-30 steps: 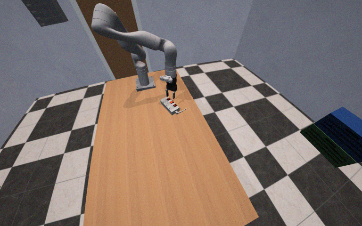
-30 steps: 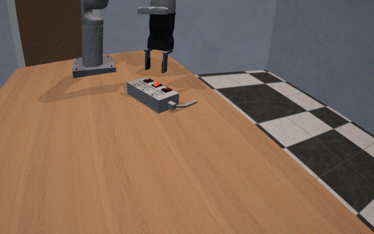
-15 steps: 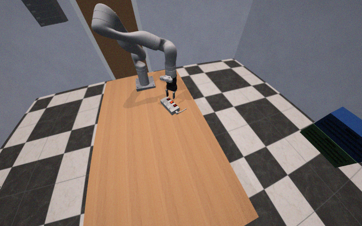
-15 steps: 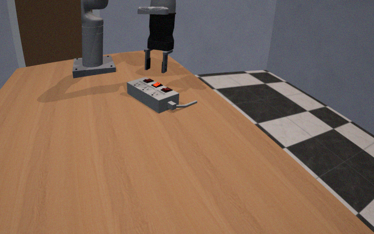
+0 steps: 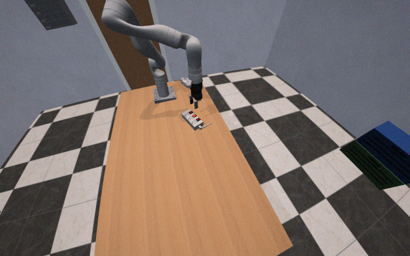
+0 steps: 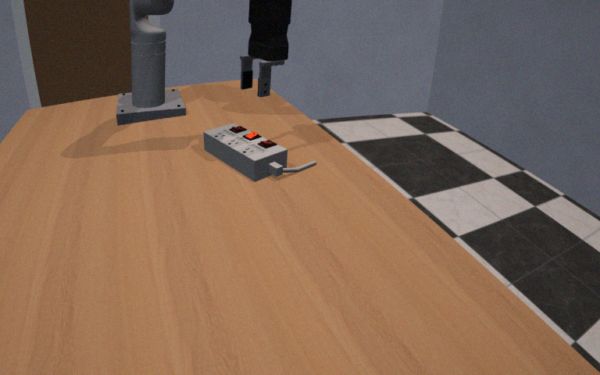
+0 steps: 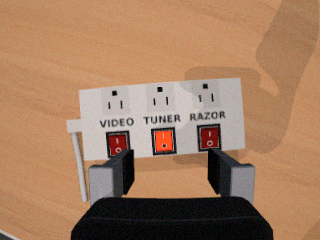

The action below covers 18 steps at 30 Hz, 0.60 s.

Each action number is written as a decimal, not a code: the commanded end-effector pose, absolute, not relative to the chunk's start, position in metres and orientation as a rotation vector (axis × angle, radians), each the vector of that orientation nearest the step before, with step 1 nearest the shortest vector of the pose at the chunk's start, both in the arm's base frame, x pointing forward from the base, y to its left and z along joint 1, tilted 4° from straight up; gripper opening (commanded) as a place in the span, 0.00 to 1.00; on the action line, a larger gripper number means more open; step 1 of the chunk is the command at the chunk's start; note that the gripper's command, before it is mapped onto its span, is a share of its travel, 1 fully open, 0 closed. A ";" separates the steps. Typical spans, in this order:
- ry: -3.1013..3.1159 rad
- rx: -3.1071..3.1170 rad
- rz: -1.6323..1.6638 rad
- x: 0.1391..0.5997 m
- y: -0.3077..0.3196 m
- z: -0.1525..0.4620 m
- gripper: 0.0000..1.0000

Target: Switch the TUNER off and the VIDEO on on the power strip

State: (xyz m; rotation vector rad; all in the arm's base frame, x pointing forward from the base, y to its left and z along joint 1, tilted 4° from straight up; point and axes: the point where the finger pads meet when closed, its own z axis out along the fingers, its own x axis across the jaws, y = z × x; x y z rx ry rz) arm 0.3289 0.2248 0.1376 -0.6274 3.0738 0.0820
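Observation:
A grey power strip [image 7: 162, 115] lies flat on the wooden table, face up. It also shows in the top view [image 5: 192, 119] and the exterior view [image 6: 244, 149]. Its three rocker switches are labelled. The VIDEO switch [image 7: 118, 143] is dark red. The TUNER switch [image 7: 163, 140] glows bright orange. The RAZOR switch [image 7: 208, 138] is dark red. My gripper [image 7: 171, 165] [image 6: 255, 80] is open and empty. It hangs above the strip's switch side, with its fingers over the table just off that long edge and spread about as wide as VIDEO to RAZOR.
A short grey cord stub [image 6: 296, 166] sticks out of the strip's VIDEO end. The arm's base plate [image 6: 150, 107] stands at the back of the table. The table's right edge [image 6: 376, 176] runs close to the strip, with checkered floor beyond.

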 end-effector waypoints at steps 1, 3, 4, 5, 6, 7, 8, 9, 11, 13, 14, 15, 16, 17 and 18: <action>3.099 -0.341 0.082 0.341 0.227 0.164 1.00; 3.106 -0.243 0.100 0.342 0.230 0.172 1.00; 3.106 -0.243 0.100 0.342 0.230 0.172 1.00; 3.106 -0.243 0.100 0.342 0.230 0.172 1.00; 3.105 -0.239 0.103 0.343 0.231 0.174 1.00; 3.107 -0.223 0.105 0.343 0.231 0.175 1.00; 3.107 -0.216 0.106 0.343 0.231 0.176 1.00; 3.107 -0.215 0.106 0.343 0.231 0.176 1.00; 3.107 -0.215 0.106 0.343 0.231 0.176 1.00; 3.107 -0.216 0.106 0.343 0.231 0.176 1.00; 3.107 -0.216 0.105 0.343 0.231 0.176 1.00; 3.108 -0.216 0.105 0.343 0.231 0.175 1.00; 3.108 -0.216 0.105 0.343 0.231 0.175 1.00; 3.108 -0.216 0.105 0.343 0.231 0.175 1.00; 3.108 -0.216 0.105 0.343 0.231 0.175 1.00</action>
